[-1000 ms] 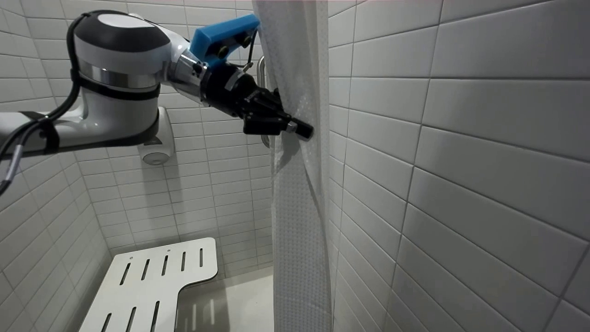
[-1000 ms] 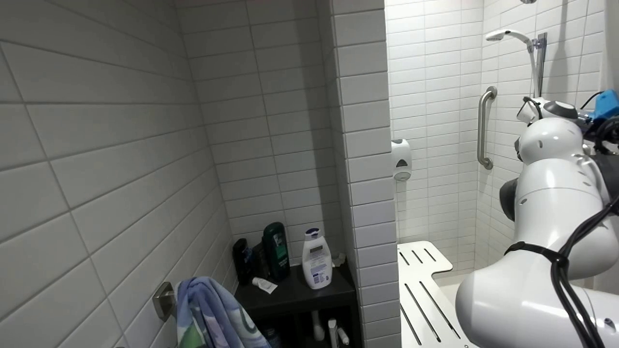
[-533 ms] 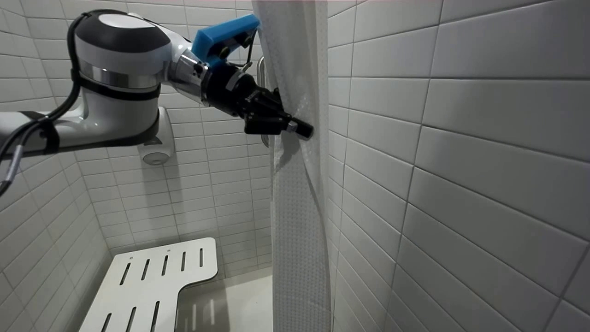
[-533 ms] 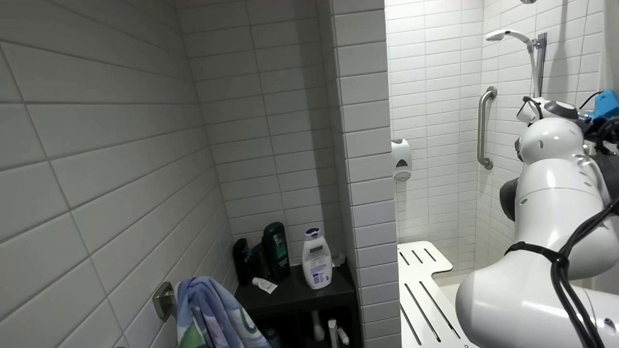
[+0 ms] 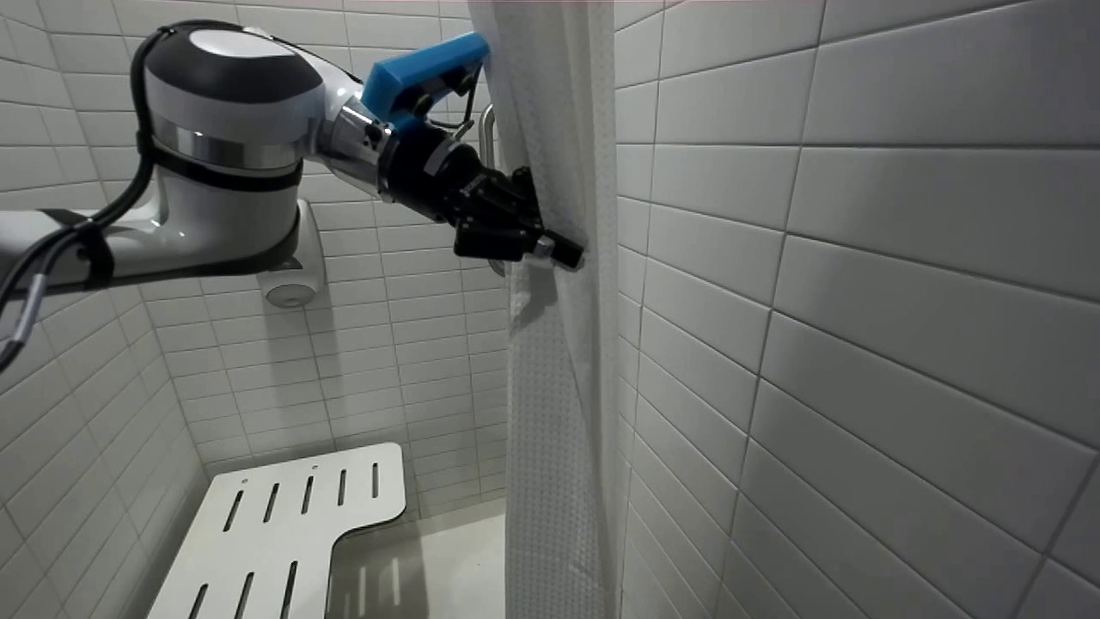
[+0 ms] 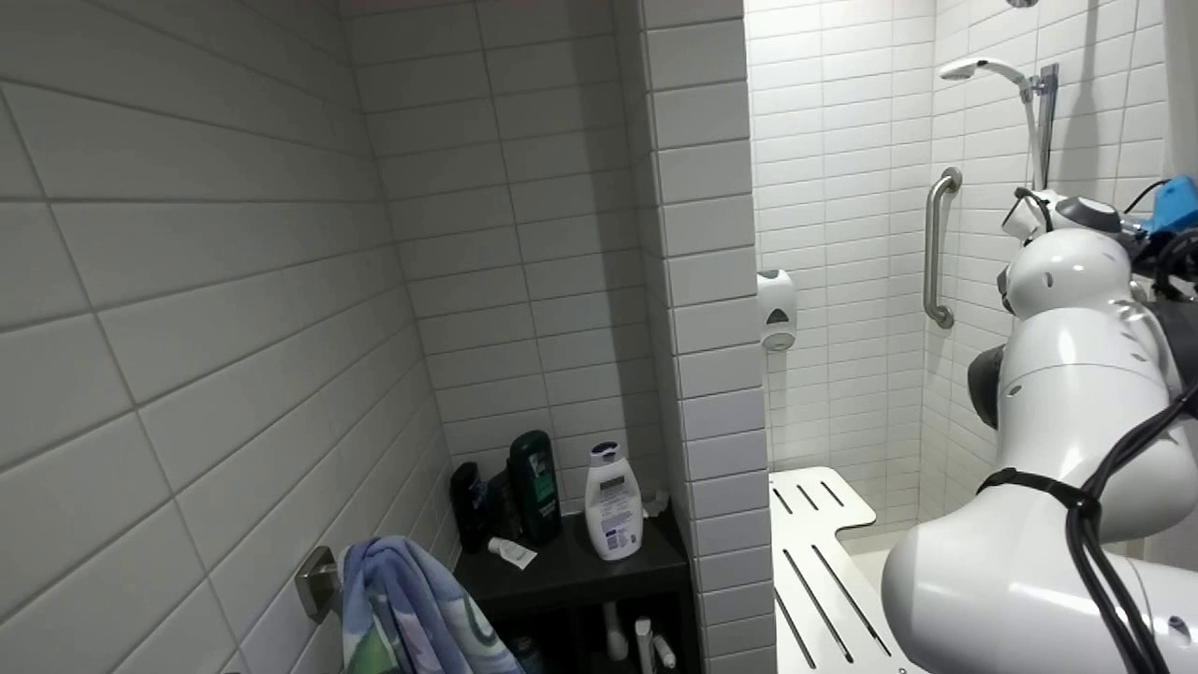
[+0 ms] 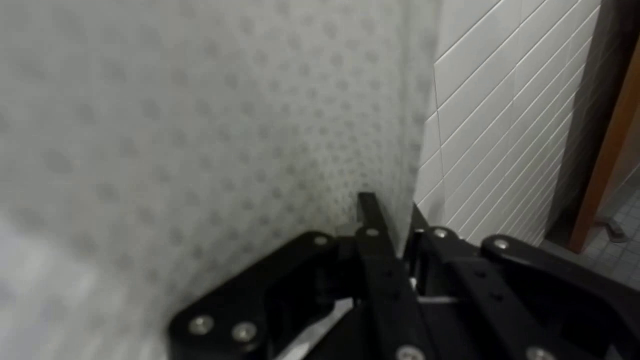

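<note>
The black metal pincer (image 7: 391,204) stands narrow, with the edge of the pale dotted-weave fabric shower curtain (image 7: 280,125) between its jaws; whether they pinch the cloth or merely bracket it cannot be told. Reaching that edge looks done; coming away from it does not. The curtain hangs gathered just beside the glossy white tiled wall (image 5: 816,301). Farther off, the white slotted L-shaped seat (image 5: 266,543) and white plastic dispenser (image 5: 290,281) remain unscreened, so the curtain covers little here.

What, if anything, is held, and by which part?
An edge or fold of the shower curtain sits between the gripper's fingers; whether pinched, I cannot tell.
</note>
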